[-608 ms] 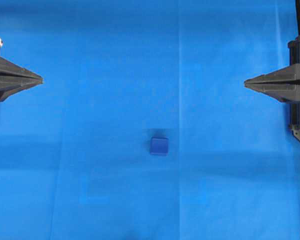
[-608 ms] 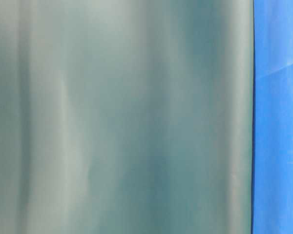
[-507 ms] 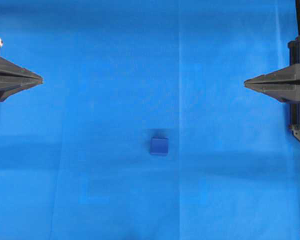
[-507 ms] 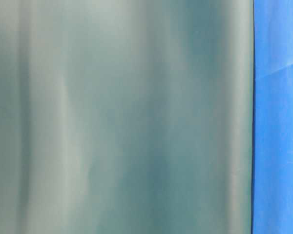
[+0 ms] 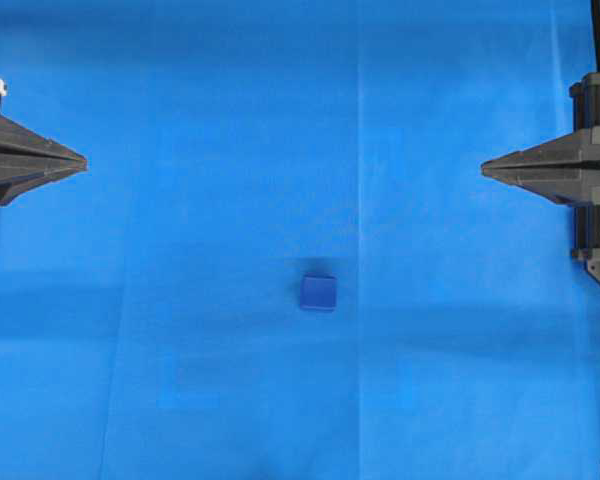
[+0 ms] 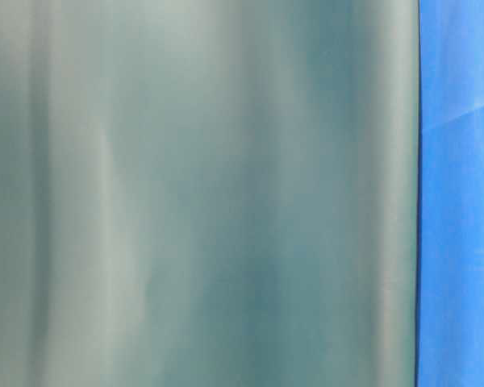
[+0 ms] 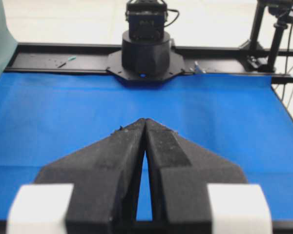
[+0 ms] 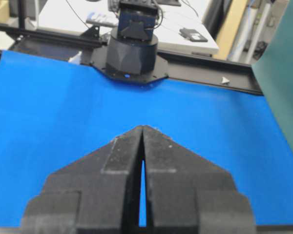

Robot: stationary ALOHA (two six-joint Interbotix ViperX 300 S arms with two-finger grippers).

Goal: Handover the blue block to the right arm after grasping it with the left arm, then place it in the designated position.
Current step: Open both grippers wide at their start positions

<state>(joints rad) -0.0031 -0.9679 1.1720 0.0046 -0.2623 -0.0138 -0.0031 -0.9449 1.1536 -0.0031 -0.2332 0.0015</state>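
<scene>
The blue block (image 5: 318, 293) lies alone on the blue cloth (image 5: 200, 200) that covers the surface, a little below the middle in the overhead view, well apart from both arms; nothing touches it. The left gripper (image 5: 82, 160) sits at the left edge with its jaws pressed together to a point, holding nothing; the left wrist view shows the same, the two fingers (image 7: 122, 156) meeting at their tips. The right gripper (image 5: 485, 170) mirrors it at the right edge, likewise closed and empty (its wrist view shows only a thin slit between the fingers (image 8: 122, 156)). The table-level view is filled by a blurred grey-green sheet (image 6: 202, 193) and tells nothing of the block.

By my reading the task has hardly begun; the step in hand is the left arm's grasp. The next move calls for the left gripper to spread its jaws, travel out over the cloth toward the block, and come down with a finger on either side; the handover and the placing are not yet begun.
</scene>
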